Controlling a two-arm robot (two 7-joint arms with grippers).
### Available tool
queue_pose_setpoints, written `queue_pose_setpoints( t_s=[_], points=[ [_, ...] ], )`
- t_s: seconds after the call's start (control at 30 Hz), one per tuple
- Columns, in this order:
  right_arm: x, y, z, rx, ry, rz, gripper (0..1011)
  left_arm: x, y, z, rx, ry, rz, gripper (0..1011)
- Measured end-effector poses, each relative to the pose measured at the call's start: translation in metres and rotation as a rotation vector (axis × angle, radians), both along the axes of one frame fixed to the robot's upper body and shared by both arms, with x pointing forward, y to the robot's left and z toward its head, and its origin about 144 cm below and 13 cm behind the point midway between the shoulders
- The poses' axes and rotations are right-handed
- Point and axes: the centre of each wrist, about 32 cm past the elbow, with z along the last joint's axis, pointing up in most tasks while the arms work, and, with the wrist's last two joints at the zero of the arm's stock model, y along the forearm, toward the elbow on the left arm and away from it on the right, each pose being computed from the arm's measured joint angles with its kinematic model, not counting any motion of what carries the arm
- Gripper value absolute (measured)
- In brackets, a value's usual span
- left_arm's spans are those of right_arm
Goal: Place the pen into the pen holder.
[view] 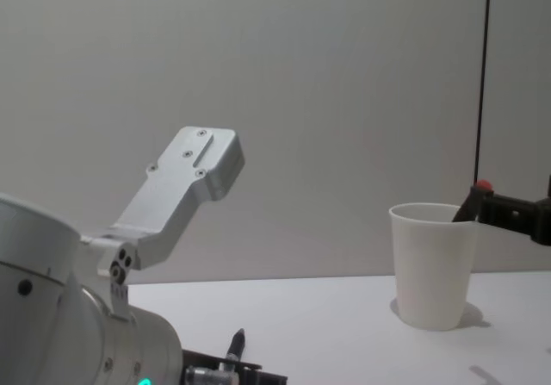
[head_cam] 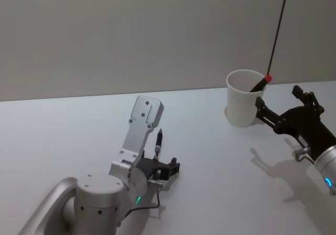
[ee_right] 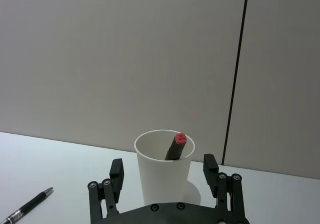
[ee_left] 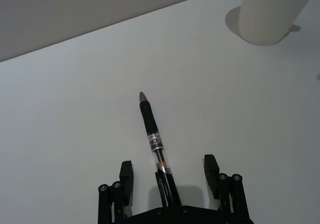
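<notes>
Left wrist view: I read the left gripper (ee_left: 168,162) with fingers apart, the pen (ee_left: 152,136) lying on the table (ee_left: 75,124) between them, touching neither. Right wrist view: I read the right gripper (ee_right: 163,162) likewise spread, the pen holder (ee_right: 162,176) standing just ahead of it, well apart from the pen, with a red-capped marker (ee_right: 176,146) leaning inside

The pen holder (head_cam: 242,109) was set on the table (head_cam: 79,130) far back on the right, close before the wall (head_cam: 105,35), and a marker (head_cam: 261,82) was leaned inside it against its right rim. The right gripper (head_cam: 278,96) was held just right of the holder, its spread fingers turned towards it. The pen (head_cam: 158,139) was laid nearer and well to the left, its rear end between the spread fingers of the left gripper (ee_left: 169,170), touched by neither.
</notes>
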Motion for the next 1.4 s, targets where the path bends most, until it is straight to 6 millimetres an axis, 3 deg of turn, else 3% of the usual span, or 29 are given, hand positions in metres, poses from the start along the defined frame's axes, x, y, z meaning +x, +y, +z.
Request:
queue_pose_setpoints(
  t_s=[1.4],
  points=[
    [0.0, 0.0, 0.0, 0.0, 0.0, 0.0, 1001, -0.0001, 0.0015, -0.0005, -0.003, -0.003, 0.005, 612]
  ],
)
